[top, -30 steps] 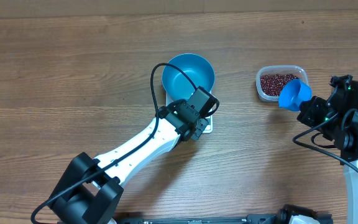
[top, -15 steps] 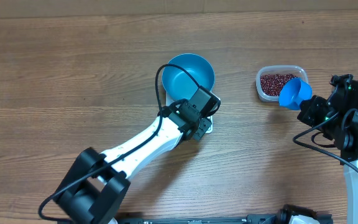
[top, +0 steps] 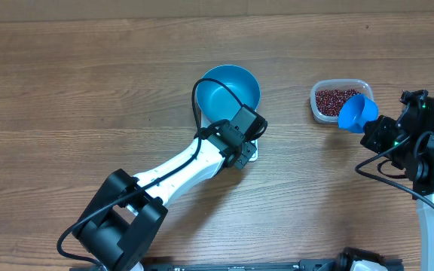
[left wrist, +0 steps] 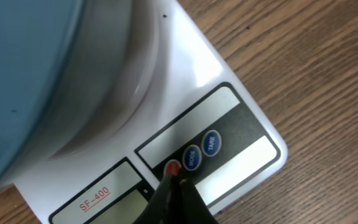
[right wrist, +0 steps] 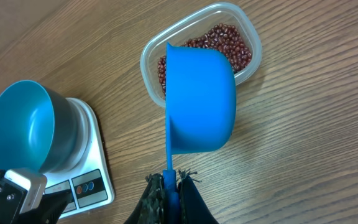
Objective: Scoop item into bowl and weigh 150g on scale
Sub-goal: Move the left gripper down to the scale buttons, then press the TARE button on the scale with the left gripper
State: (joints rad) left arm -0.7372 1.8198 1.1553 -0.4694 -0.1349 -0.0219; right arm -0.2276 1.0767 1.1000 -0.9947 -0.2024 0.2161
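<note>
Blue scoop point(right wrist: 201, 99) at tub point(right wrist: 248, 18) of beans point(right wrist: 229, 43)

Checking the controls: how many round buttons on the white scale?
3, in a row on the flat white square scale: red button at the left claw tip, blue MODE button, blue TARE button. Others may be hidden.

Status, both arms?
Left gripper shut, tip at red button on scale. Right gripper shut on empty scoop at bean tub. Bowl empty on scale. Nothing blocking.

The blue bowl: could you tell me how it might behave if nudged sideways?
The blue bowl looks empty, so it is probably light and easy to slide. It looks wider than the scale beneath, so a push on its rim might tip it. Its smooth walls likely offer little grip.
</note>
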